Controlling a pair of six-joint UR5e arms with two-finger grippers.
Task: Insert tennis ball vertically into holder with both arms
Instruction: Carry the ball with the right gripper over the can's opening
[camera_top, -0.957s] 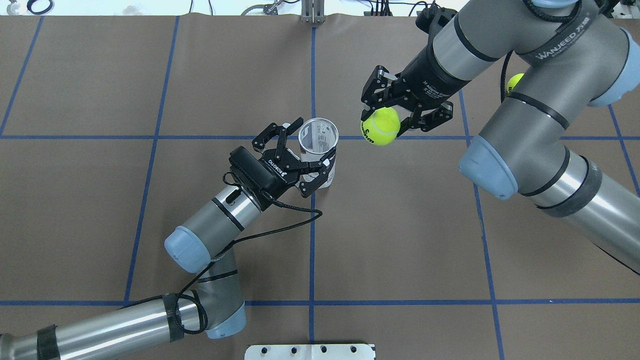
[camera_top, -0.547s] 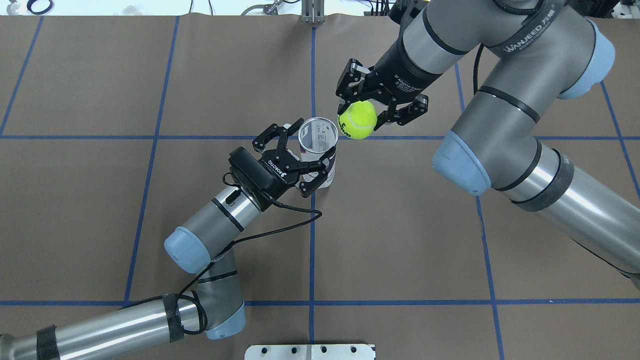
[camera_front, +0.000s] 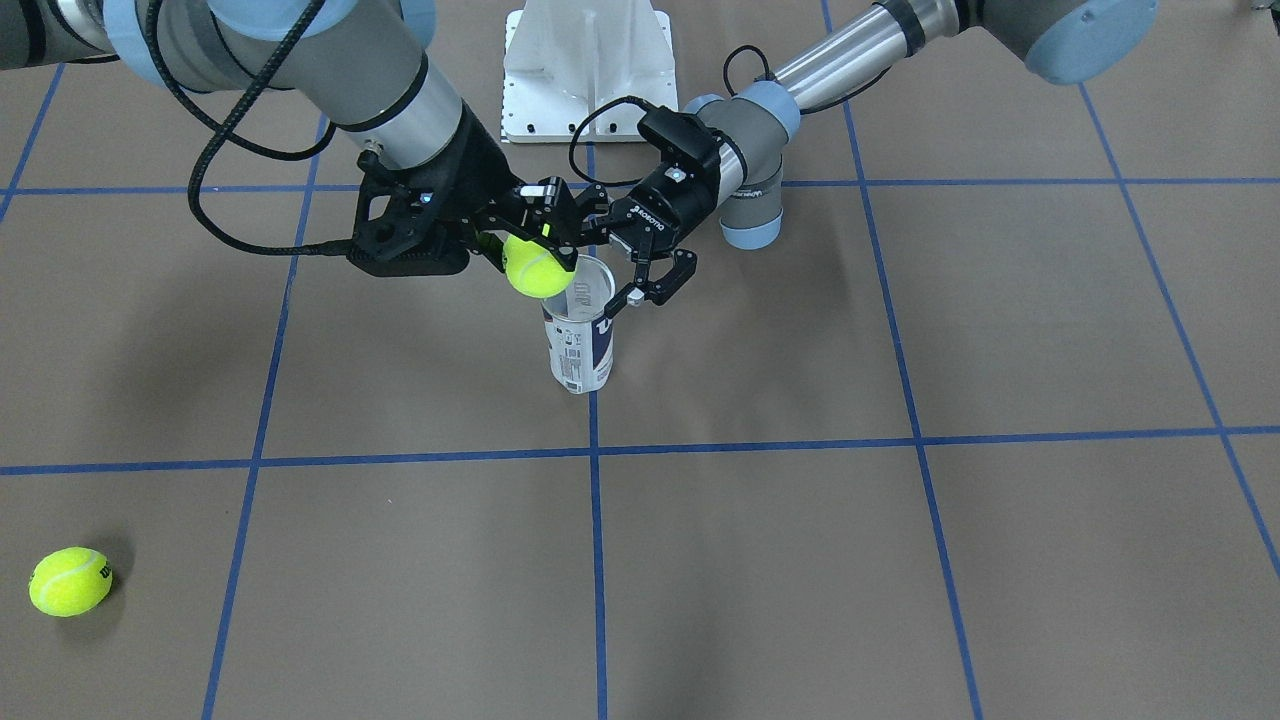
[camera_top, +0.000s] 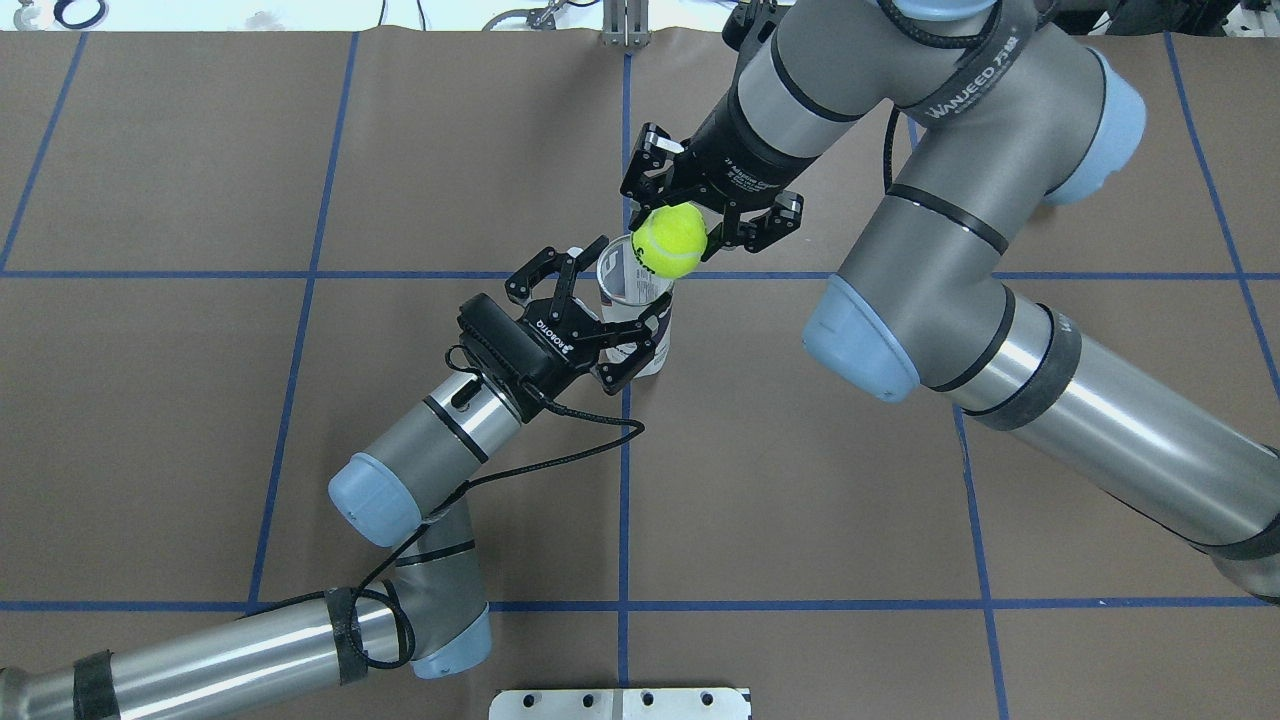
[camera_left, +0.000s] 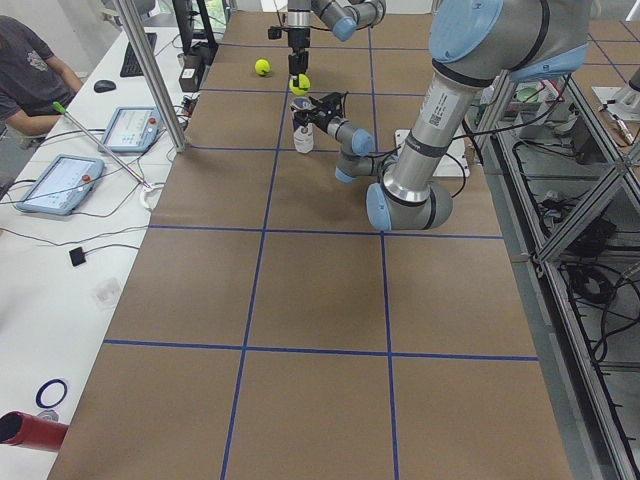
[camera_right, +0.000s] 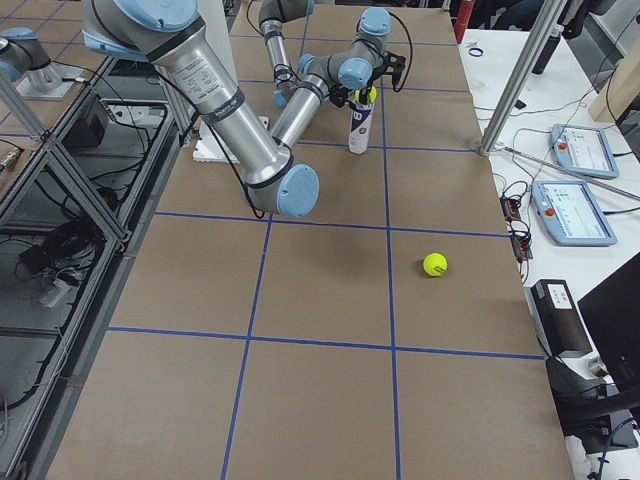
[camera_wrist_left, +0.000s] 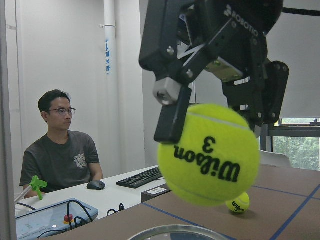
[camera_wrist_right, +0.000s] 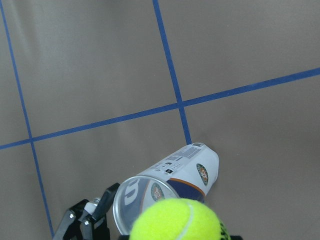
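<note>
Overhead, left to right: left tool (camera_top: 612, 300) clamped on the upright clear plastic tennis-ball can with navy-and-white label (camera_top: 640, 300) near the centre of the brown bench (camera_top: 180, 400); right tool (camera_top: 705, 218) grips a yellow-green tennis ball (camera_top: 670, 241) over the can's far rim. Front view adds a second yellow-green ball (camera_front: 70, 581) lying loose, well apart. Left wrist view shows "Wilson 3" printed on the held ball and a seated person (camera_wrist_left: 59, 145) behind.

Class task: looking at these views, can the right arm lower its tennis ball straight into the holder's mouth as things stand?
Not yet. The tennis ball in the right gripper hangs off-centre over the holder, whose mouth is open; the left gripper grips lower down.
</note>
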